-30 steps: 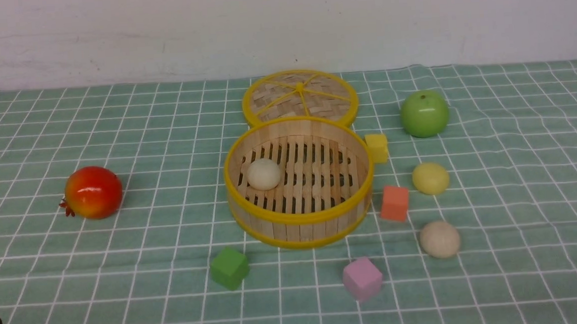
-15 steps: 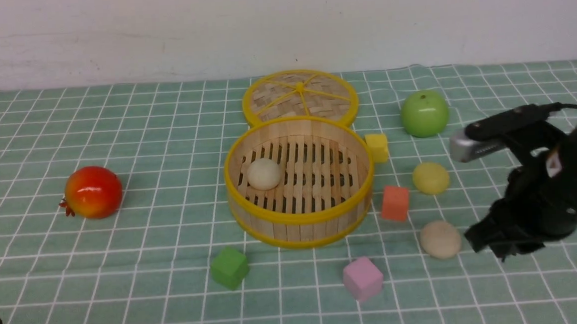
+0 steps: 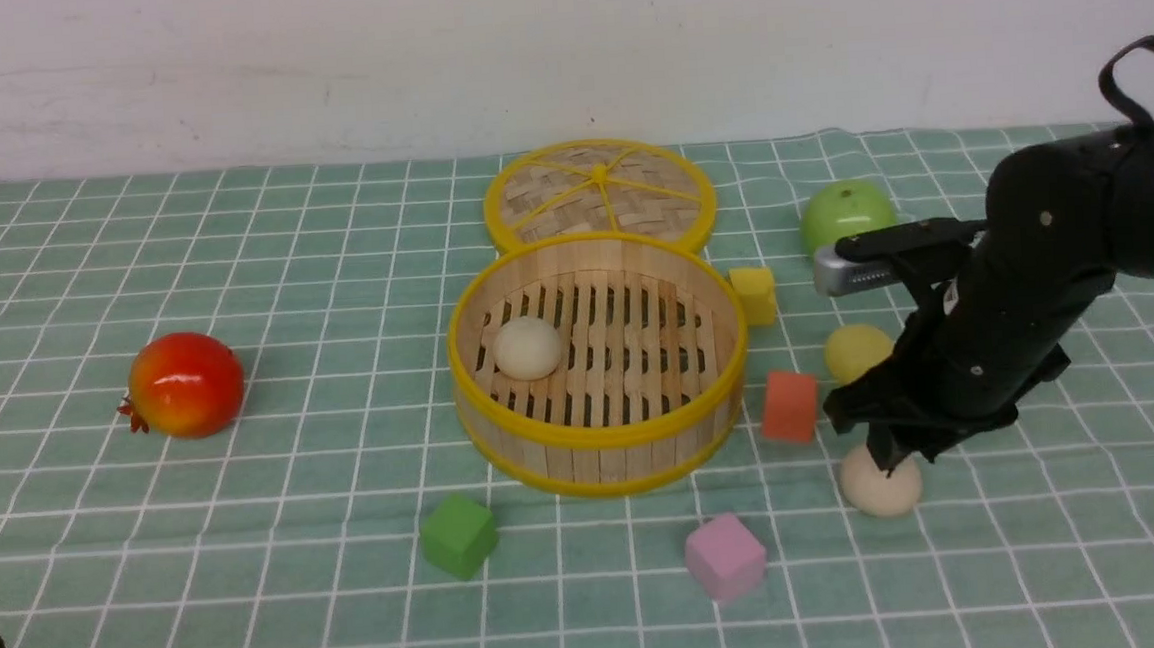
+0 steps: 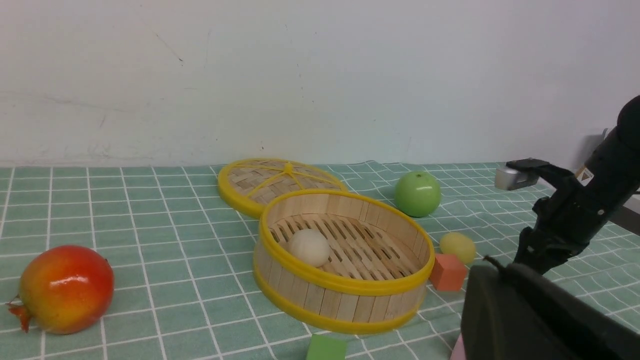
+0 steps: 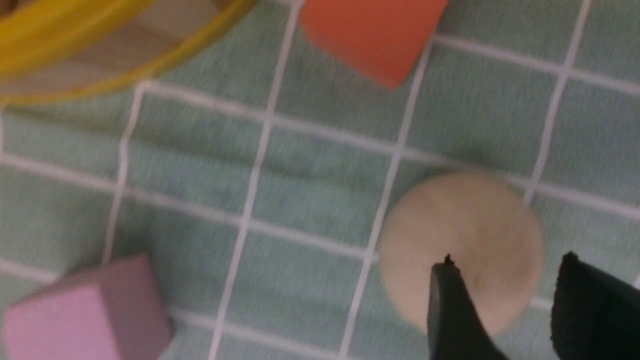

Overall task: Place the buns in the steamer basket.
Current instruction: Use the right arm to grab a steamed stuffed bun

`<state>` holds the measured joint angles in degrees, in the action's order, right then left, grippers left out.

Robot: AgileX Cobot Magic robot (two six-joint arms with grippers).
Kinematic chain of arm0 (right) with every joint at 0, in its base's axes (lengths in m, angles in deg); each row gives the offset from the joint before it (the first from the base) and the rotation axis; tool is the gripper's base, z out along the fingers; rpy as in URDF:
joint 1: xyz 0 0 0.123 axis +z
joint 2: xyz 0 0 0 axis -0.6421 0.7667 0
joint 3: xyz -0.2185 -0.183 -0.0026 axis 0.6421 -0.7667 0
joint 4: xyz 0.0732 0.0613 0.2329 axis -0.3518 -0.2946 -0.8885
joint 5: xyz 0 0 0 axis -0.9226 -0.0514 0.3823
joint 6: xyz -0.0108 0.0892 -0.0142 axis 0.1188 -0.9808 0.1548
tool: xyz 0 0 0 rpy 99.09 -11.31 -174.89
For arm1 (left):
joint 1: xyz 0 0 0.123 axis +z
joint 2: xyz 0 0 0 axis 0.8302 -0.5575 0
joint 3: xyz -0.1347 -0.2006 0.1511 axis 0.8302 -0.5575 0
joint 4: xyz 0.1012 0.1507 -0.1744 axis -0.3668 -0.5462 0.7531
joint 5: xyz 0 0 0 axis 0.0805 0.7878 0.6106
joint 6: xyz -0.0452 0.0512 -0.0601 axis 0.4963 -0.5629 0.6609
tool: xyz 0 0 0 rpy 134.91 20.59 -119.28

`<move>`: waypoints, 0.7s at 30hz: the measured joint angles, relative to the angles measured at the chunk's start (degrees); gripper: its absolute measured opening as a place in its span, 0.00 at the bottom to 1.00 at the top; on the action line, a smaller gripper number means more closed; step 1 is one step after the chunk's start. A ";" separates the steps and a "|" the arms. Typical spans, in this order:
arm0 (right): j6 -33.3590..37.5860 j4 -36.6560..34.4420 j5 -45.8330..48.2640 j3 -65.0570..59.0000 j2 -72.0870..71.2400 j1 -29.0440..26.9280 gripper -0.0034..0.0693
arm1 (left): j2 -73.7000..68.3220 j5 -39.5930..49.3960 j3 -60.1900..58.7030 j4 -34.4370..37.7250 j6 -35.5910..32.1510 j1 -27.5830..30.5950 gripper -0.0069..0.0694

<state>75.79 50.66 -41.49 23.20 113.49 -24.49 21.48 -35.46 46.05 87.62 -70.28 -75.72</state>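
Closest in, at the edge of the left wrist view, the left gripper (image 4: pixel 530 310): black fingers in sight, closed. Next, on the checked cloth (image 3: pixel 247 504), a pink cube (image 3: pixel 724 557) and, to its left, a green cube (image 3: pixel 459 537). Just beyond the pink cube, to the right, a cream bun (image 3: pixel 881 491); lies on the cloth, outside the basket. Right above it, the right gripper (image 3: pixel 894 457): points down over the bun's top with fingers (image 5: pixel 450 310) spread apart, gripping nothing; cannot tell whether a tip touches. Farther back, an orange cube (image 3: pixel 789 406), just beside the basket (image 3: pixel 599 441) on its right. Inside the basket, toward its left, a white bun (image 3: pixel 527 348) on the slatted floor. Right of the orange cube, a yellow bun (image 3: pixel 849 349) on the cloth, partly hidden by the right arm. Far left, well apart, a pomegranate (image 3: pixel 185 385). Beyond, a yellow cube (image 3: pixel 755 295) by the basket's right rim, then a green apple (image 3: pixel 846 209). Farthest, the lid (image 3: pixel 599 194), flat behind the basket.
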 joint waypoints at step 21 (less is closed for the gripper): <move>2.49 -3.15 -5.14 0.31 2.56 -0.91 0.38 | 0.00 0.00 0.00 0.00 0.00 0.00 0.09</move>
<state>78.28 47.52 -46.63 23.51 116.05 -25.39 21.48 -35.46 46.05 87.62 -70.28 -75.72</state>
